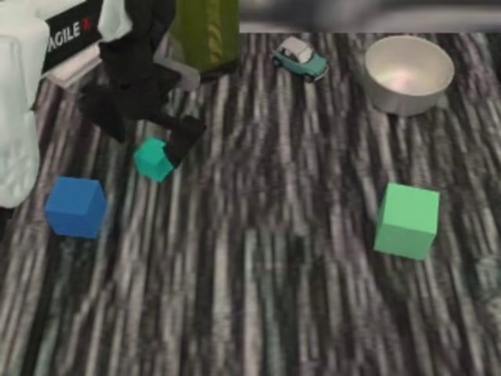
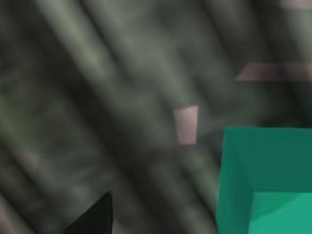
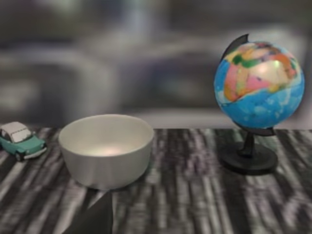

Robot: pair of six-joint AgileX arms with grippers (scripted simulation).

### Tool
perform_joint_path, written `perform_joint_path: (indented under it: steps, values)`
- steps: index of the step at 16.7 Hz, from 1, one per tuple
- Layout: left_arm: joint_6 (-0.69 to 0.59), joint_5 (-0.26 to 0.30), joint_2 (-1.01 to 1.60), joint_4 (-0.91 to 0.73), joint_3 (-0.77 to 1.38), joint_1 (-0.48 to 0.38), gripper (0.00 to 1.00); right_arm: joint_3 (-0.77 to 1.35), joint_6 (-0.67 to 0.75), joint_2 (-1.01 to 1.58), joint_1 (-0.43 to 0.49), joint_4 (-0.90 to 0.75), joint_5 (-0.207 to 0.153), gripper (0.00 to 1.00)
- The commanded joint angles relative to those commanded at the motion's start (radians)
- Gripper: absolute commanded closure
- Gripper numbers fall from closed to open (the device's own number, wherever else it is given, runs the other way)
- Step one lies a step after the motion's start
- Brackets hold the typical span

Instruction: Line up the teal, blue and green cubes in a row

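The left gripper (image 1: 149,145) of an AgileX arm hangs low over the streaked tabletop (image 1: 266,298), its dark fingers splayed to either side of the small teal cube (image 1: 153,160). One finger (image 1: 185,138) sits at the cube's right flank, the other further off at its left, so the jaws stand open and hold nothing. The left wrist view shows the teal cube close below, resting on the table. Just beyond the jaws, toward the near-left edge, lies the royal blue cube (image 1: 75,206). Well apart, across the table to the right, sits the larger mint green cube (image 1: 407,220). Behind the gripper stands an olive-green box (image 1: 206,31), with a teal toy car (image 1: 300,58) and a white bowl (image 1: 408,73) further right. The right arm is out of the top view, its own view facing the bowl and a globe (image 3: 258,83). The step in hand appears to be the pick of the teal cube. Next, the jaws must centre on it and close squarely before lifting.
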Motion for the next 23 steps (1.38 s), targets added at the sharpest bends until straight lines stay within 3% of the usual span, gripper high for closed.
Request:
perform_joint_path:
  steps: [3,8,21,23]
  values:
    - [0.001,0.0,0.018,0.098,-0.083,0.001,0.0,0.0,0.0,0.0,0.0,0.0,0.0,0.0]
    - [0.001,0.0,0.021,0.111,-0.096,0.001,0.0,0.0,0.0,0.0,0.0,0.0,0.0,0.0]
    - [0.001,0.0,0.021,0.111,-0.096,0.001,0.98,0.0,0.0,0.0,0.0,0.0,0.0,0.0]
    - [0.001,0.0,0.021,0.111,-0.096,0.001,1.0,0.0,0.0,0.0,0.0,0.0,0.0,0.0]
